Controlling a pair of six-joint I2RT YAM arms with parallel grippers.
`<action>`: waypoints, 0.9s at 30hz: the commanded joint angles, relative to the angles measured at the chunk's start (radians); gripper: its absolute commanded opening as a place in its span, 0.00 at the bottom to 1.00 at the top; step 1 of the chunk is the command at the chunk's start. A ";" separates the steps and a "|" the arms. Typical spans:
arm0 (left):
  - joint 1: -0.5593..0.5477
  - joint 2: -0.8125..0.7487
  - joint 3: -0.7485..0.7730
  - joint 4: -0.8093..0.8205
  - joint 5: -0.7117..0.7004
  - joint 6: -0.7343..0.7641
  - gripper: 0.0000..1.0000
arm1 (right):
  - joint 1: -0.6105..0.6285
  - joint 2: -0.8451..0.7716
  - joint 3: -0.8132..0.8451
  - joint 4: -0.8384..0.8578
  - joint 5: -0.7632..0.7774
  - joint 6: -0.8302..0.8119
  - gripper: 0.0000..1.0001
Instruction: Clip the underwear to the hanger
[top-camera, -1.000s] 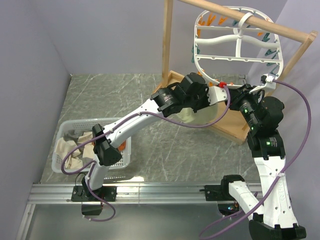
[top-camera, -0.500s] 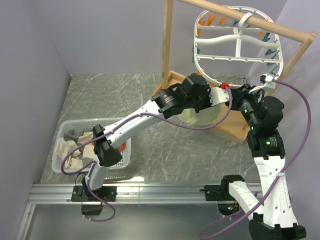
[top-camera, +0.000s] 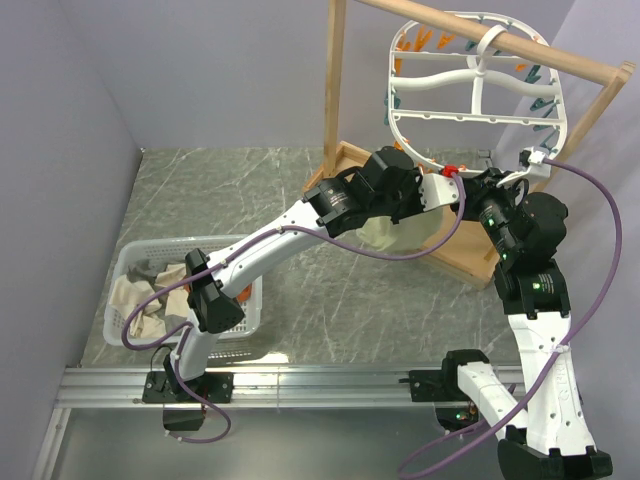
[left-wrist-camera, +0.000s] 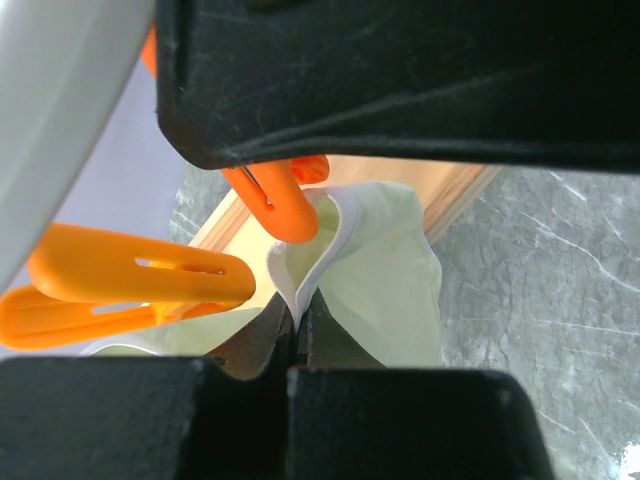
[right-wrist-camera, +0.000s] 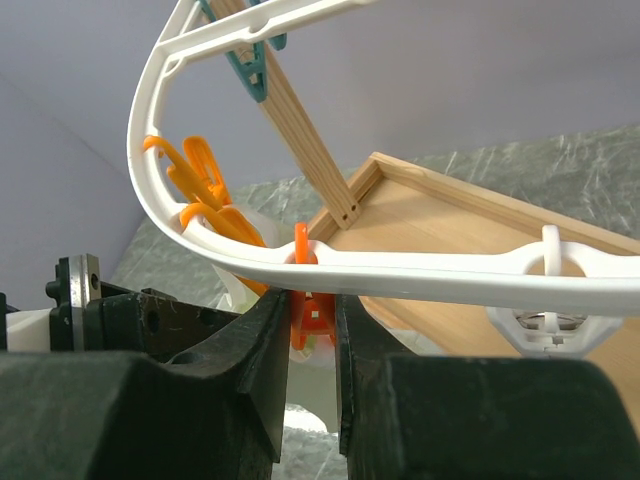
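Observation:
The pale cream-yellow underwear (left-wrist-camera: 385, 260) hangs from my left gripper (left-wrist-camera: 298, 325), which is shut on its white-edged waistband just below an orange clothespin (left-wrist-camera: 285, 205). From above, the underwear (top-camera: 385, 235) droops under the left gripper (top-camera: 447, 186) beside the lower rim of the white oval hanger (top-camera: 400, 140). My right gripper (right-wrist-camera: 312, 305) sits directly under the hanger rim (right-wrist-camera: 430, 268), its fingers shut on the orange clothespin (right-wrist-camera: 301, 245) that dangles there. A bit of pale fabric shows at that clothespin's tip. Both grippers meet at the rim, the right gripper (top-camera: 470, 188) coming from the right.
The hanger hangs from a wooden frame stand (top-camera: 335, 80) with a wooden base tray (top-camera: 455, 255). More orange clothespins (right-wrist-camera: 195, 180) and teal ones (right-wrist-camera: 250, 60) line the rim. A white basket (top-camera: 125, 262) with cloths stands at the near left.

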 joint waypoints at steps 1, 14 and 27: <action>-0.008 -0.020 0.048 0.052 -0.009 0.008 0.00 | -0.003 0.001 -0.018 -0.006 0.001 -0.021 0.00; -0.013 -0.025 0.053 0.068 -0.007 0.022 0.00 | 0.000 -0.005 -0.040 0.005 0.003 -0.041 0.00; -0.025 -0.005 0.078 0.105 -0.013 0.031 0.00 | 0.005 -0.003 -0.050 0.014 0.000 -0.046 0.00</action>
